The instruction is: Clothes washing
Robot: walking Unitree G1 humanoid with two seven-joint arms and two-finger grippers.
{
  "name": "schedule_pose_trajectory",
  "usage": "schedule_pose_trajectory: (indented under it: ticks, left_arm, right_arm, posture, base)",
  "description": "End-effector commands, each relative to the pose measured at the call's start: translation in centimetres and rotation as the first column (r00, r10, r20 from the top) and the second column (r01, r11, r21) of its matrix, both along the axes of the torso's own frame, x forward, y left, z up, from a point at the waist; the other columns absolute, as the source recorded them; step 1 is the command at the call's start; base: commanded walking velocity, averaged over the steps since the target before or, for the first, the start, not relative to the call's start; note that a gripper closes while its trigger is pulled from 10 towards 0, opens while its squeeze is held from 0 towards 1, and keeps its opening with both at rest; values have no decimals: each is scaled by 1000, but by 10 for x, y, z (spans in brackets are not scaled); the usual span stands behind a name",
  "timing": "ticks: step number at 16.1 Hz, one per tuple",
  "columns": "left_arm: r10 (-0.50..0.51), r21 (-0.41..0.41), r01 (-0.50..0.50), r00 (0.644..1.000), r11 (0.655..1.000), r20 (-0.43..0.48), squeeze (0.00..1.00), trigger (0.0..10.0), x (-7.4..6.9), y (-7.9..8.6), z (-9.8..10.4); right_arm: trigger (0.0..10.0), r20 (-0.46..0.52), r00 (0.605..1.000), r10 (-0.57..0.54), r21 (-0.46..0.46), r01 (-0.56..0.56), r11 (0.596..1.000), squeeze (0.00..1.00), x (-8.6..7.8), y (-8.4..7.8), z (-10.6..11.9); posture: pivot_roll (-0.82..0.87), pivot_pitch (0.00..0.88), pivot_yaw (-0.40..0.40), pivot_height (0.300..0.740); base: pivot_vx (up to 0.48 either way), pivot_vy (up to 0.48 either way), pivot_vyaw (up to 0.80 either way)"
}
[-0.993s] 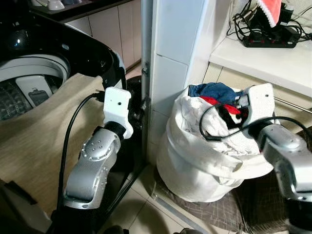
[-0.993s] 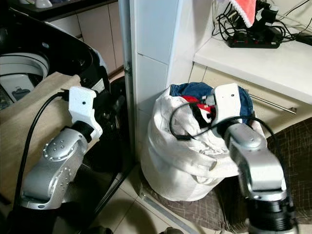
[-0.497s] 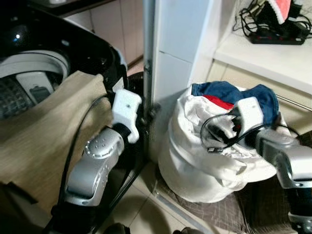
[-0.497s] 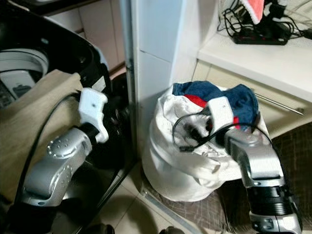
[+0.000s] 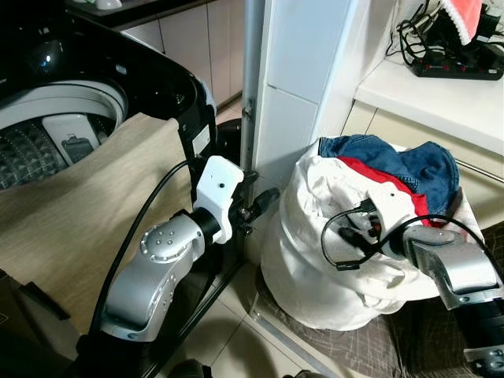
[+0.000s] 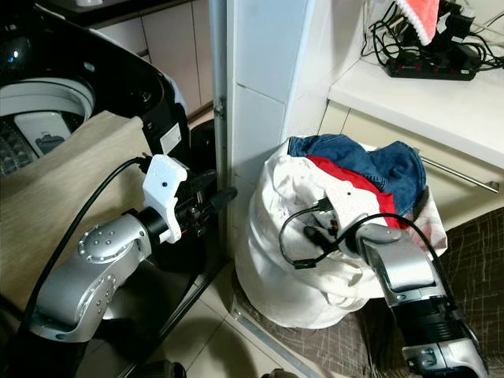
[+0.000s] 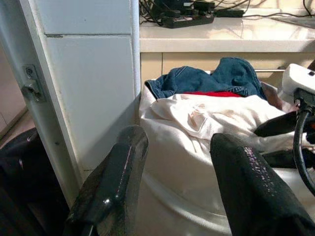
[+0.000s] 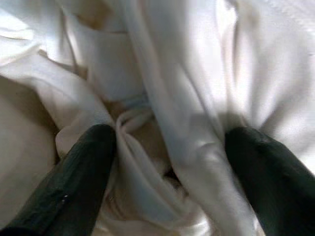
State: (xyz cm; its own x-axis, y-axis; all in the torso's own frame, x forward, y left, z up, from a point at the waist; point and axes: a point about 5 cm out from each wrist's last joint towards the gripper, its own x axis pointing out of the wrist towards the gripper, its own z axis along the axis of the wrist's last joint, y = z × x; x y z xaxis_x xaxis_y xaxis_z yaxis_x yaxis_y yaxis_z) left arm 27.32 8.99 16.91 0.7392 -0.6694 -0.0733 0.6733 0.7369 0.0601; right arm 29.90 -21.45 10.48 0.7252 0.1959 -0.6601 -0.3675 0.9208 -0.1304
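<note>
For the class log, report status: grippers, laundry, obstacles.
Right gripper open, fingers pressed into white cloth atop the bag. Left gripper open, empty, aimed at the bag. Tan cloth draped over the washer. Nothing blocking.

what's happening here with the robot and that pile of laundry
The robot is doing laundry. Its right end effector is pushed into the white cloth on top of the full laundry basket, fingers open around a fold. The left end effector hangs open beside the basket, holding nothing. A beige cloth drapes over the rim of the open washing machine. Blue and red clothes sit at the back of the basket.
</note>
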Motion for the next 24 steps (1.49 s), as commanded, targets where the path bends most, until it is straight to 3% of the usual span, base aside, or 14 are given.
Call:
schedule_pose_trajectory:
  ticks: [1, 7, 10, 11, 14, 17, 22, 24]
  left_arm:
    - [-27, -6, 27, 999, 1000, 29, 0, 10000, -1, -2, 7]
    - [-85, -11, 86, 996, 996, 24, 0, 10000, -6, -7, 7]
    - [-205, 2, 205, 979, 979, 5, 0, 10000, -15, -11, 7]
    - [-256, 41, 256, 967, 966, -5, 0, 10000, -19, -9, 5]
    - [-294, 56, 296, 955, 954, -34, 0, 10000, -21, -5, 2]
    - [-278, 65, 279, 960, 958, -28, 0, 10000, -19, -1, 3]
    - [-244, 77, 244, 970, 967, -6, 0, 10000, -16, -1, 2]
    - [-219, 70, 218, 976, 973, 0, 0, 10000, -13, 0, 3]
  right_arm:
    - [0, 15, 999, -42, -23, 43, 999, 0, 2, -10, 3]
    - [0, 13, 997, -70, -5, 71, 997, 0, -2, -17, -1]
    - [0, 25, 996, -85, 12, 85, 996, 0, -2, -16, -1]
    - [0, 30, 995, -94, 18, 93, 995, 0, -1, -17, 0]
    - [0, 68, 989, -133, 66, 129, 989, 0, 2, -20, 6]
    - [0, 95, 978, -188, 182, 168, 969, 0, 4, -20, 15]
    - [0, 118, 966, -229, 286, 187, 940, 0, 2, -23, 26]
    - [0, 129, 960, -248, 372, 185, 909, 0, 3, -23, 36]
  posture:
    - [-77, 45, -27, 740]
    - [-77, 48, -27, 740]
    - [-78, 48, -24, 740]
    - [-76, 49, -24, 740]
    - [-74, 48, -26, 740]
    - [-77, 44, -23, 740]
    - [-78, 36, -19, 740]
    - [-81, 34, -17, 740]
  base:
    - [0, 0, 0]
    - [0, 0, 0]
    - [0, 0, 0]
    - [0, 0, 0]
    - [0, 0, 0]
    - [0, 0, 0]
    - [0, 0, 0]
    - [0, 0, 0]
